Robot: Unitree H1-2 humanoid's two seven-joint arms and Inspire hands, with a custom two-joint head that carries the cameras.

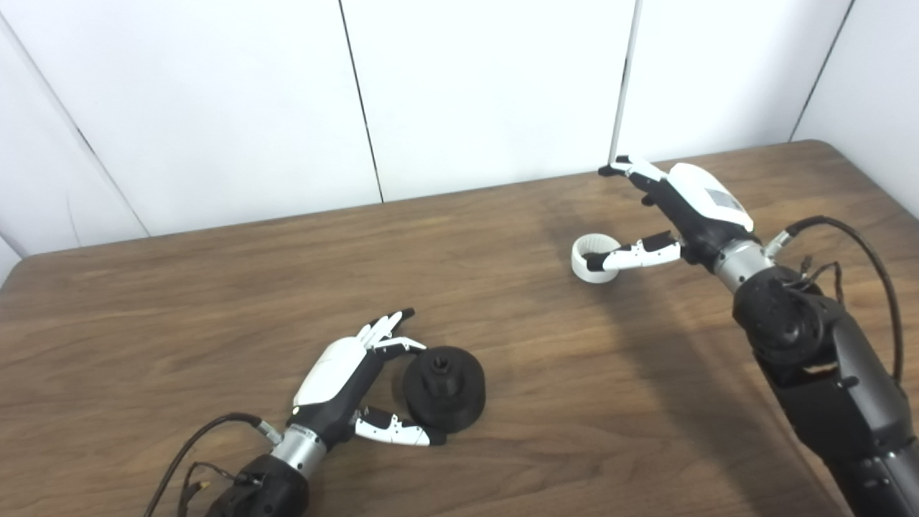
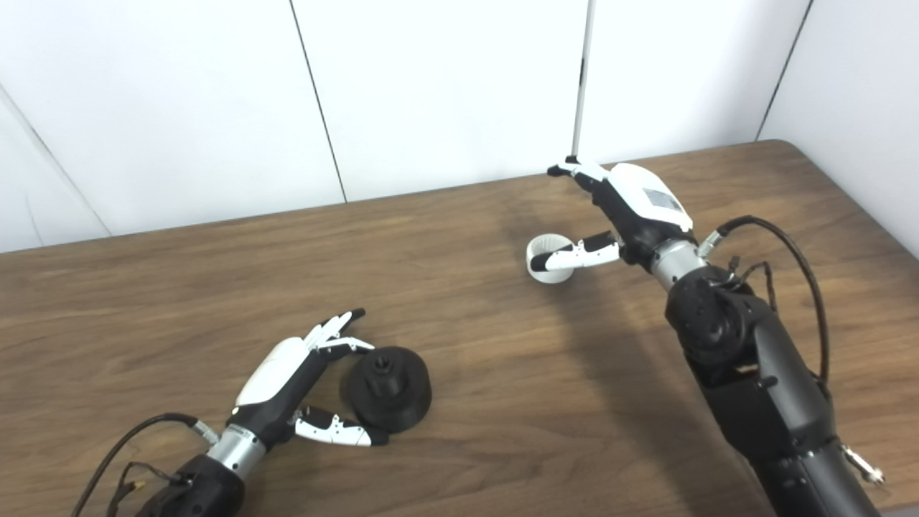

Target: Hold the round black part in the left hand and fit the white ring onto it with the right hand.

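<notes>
**Both hands spread near their parts, nothing lifted**

I see no containers here. The one round black part (image 1: 444, 388) and the one white ring (image 1: 593, 258) both lie straight on the wooden table (image 1: 215, 301), well apart from each other.

The black part sits near the front left, its hub pointing up. My left hand (image 1: 343, 377) is just beside it with fingers spread wide. The thumb runs along the part's near edge and the fingertips reach past its far side, but I cannot tell whether any of them actually touch it. It is not gripped.

The ring lies flat further back and to the right. My right hand (image 2: 632, 205) is still well above the table, over and to the right of it, fingers wide apart. The thumb tip crosses the ring's near rim and hides a bit of it; there is no contact there.

Both forearms are cut off by the bottom edge.
</notes>
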